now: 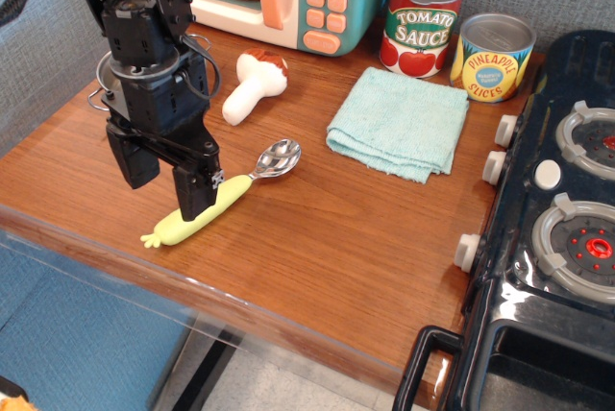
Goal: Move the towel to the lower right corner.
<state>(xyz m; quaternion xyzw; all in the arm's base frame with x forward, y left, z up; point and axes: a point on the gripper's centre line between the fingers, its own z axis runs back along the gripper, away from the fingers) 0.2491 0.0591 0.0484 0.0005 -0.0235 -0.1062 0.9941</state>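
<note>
The gripper (163, 190) hangs with jaws apart and empty over the spoon (223, 192), well left of the towel (399, 121) lying untouched before the cans, so reaching across to grasp it likely comes first.

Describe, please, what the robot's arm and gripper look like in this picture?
The arm is black and boxy, built of stacked blocky housings. A black cable loops at the top left. The gripper has two thick, flat black fingers. No markings can be read.
</note>
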